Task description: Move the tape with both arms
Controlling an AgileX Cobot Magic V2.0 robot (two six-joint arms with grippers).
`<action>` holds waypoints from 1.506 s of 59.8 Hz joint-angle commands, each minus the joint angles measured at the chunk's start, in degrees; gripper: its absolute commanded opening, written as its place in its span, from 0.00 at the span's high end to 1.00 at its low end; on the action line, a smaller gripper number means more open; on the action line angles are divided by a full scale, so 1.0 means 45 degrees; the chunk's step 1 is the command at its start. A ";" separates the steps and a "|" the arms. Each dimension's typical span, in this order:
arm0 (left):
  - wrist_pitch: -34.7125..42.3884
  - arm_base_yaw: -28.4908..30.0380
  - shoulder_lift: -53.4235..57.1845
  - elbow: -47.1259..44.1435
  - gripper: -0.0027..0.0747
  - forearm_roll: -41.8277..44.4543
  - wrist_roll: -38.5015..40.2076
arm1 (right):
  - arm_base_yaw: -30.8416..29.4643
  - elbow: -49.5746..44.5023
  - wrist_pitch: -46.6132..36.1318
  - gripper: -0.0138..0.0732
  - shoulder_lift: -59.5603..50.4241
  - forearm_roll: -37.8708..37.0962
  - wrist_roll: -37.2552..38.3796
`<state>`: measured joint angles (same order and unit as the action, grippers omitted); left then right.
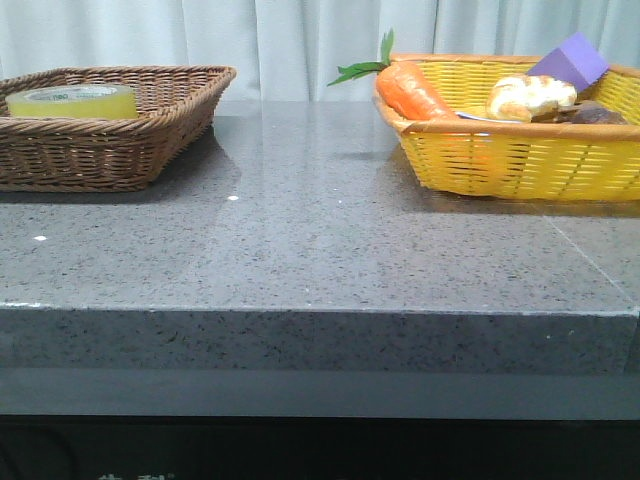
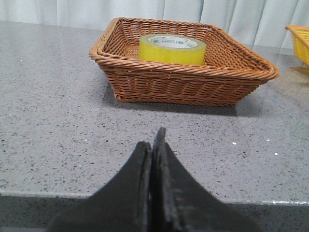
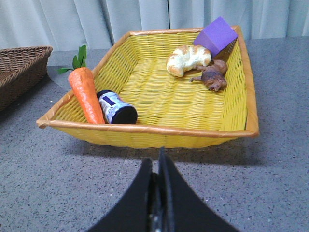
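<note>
The tape point(image 1: 72, 101), a yellow translucent roll with a white core and green lettering, lies flat in the brown wicker basket point(image 1: 150, 135) at the far left. It also shows in the left wrist view point(image 2: 172, 49), inside the same basket point(image 2: 183, 82). My left gripper point(image 2: 152, 145) is shut and empty, low over the table's front edge, well short of the basket. My right gripper point(image 3: 157, 164) is shut and empty in front of the yellow basket point(image 3: 145, 131). Neither gripper shows in the front view.
The yellow basket point(image 1: 520, 160) at the far right holds a toy carrot point(image 1: 410, 92), a bread roll point(image 1: 528, 97), a purple block point(image 1: 569, 60), a brown toy point(image 3: 212, 77) and a small dark jar point(image 3: 117, 108). Grey stone tabletop point(image 1: 320, 240) lies between the baskets.
</note>
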<state>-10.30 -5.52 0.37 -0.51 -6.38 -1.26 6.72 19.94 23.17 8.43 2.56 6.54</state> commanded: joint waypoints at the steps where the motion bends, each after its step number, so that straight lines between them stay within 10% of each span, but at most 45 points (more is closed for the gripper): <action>1: 0.1105 0.0037 0.0205 -0.0496 0.99 -0.0022 0.0086 | -0.0073 0.0283 -0.1003 0.89 0.0127 -0.0328 -0.0273; 29: 0.1105 0.0037 0.0205 -0.0496 0.99 -0.0022 0.0086 | -0.1108 -0.4474 -0.4317 0.89 -0.2122 0.1038 -0.1665; 90: 0.1084 0.0037 0.0205 -0.0496 0.99 -0.0022 0.0086 | -0.1096 -0.4459 -0.3951 0.89 -0.2338 0.1011 -0.1678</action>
<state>-10.26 -5.52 0.37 -0.51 -6.38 -1.26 2.15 -1.67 10.19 -0.57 7.10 -0.46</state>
